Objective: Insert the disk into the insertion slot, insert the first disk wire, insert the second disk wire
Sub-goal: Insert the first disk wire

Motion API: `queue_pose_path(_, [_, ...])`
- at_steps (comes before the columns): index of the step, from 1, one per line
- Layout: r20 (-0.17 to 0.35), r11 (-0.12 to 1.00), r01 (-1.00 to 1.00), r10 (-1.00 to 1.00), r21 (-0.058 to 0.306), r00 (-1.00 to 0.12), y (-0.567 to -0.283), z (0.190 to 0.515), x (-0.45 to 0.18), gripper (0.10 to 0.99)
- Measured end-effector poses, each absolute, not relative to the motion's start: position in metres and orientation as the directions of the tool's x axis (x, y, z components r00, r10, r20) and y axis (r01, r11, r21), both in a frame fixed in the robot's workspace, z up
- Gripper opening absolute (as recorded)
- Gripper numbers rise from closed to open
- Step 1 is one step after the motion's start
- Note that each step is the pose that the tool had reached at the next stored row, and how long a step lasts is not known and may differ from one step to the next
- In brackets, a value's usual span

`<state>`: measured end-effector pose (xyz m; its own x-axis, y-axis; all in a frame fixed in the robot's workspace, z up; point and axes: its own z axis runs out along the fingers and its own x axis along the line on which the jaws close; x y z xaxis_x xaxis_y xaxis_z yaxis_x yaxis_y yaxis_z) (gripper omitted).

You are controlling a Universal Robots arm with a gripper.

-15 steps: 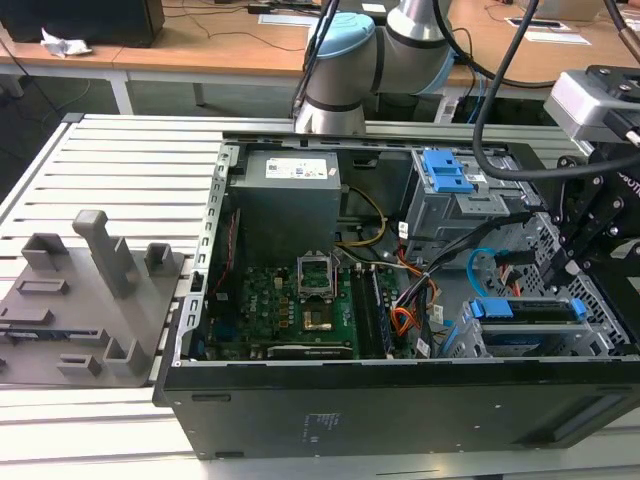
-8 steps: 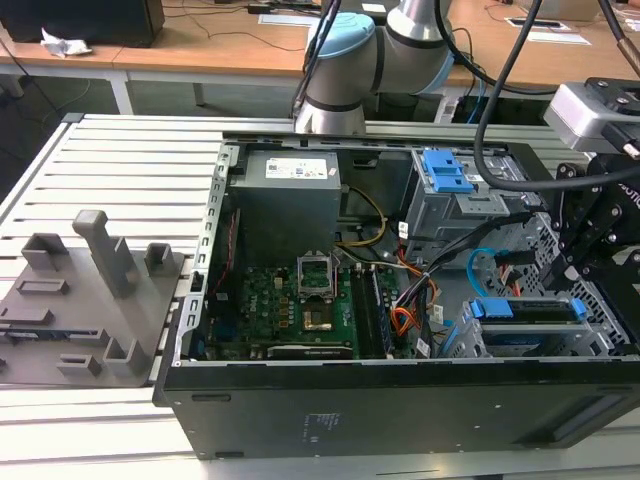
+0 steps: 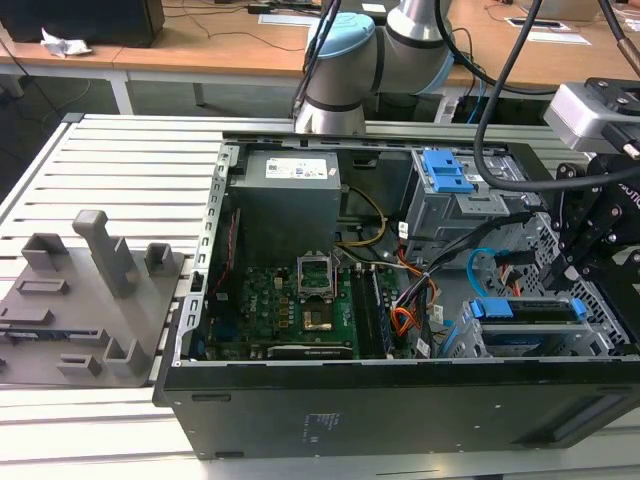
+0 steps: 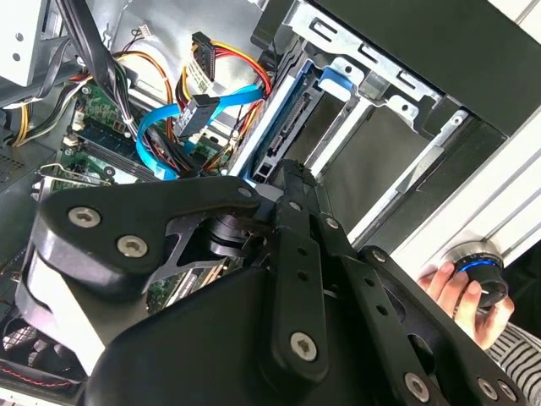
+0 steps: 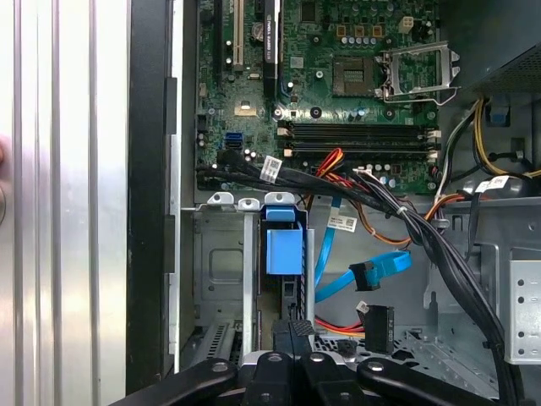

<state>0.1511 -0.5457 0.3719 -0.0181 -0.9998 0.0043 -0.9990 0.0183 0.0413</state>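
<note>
I count one disk (image 5: 283,249), blue-framed, seated edge-up in the grey insertion slot (image 5: 221,262). Two plugs dangle loose: light-blue cable (image 5: 390,264) and red-orange bundle (image 5: 378,324). End effector (image 5: 292,328) looks closed, empty, right by the disk.

A slatted aluminium table (image 3: 120,160) spans the foreground, its pale grooved top evenly and softly lit. Beyond the table's far edge runs a row of light wooden desks (image 3: 200,50) on white legs (image 3: 122,92). Under those desks, past the table, the floor (image 3: 55,100) looks dark. On the desks behind the table lie a black box (image 3: 90,20), a crumpled white paper (image 3: 62,43) and flat white sheets (image 3: 555,35).
</note>
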Motion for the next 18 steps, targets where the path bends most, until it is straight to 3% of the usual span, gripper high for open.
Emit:
queue_pose_path(15, [0.004, 0.018, -0.999, -1.0, 0.041, -0.018, -0.5449, 0.3815, 0.1512, 0.114])
queue_pose_path(18, [0.004, 0.018, -0.999, -1.0, 0.041, -0.018, -0.5448, 0.3814, 0.1512, 0.235])
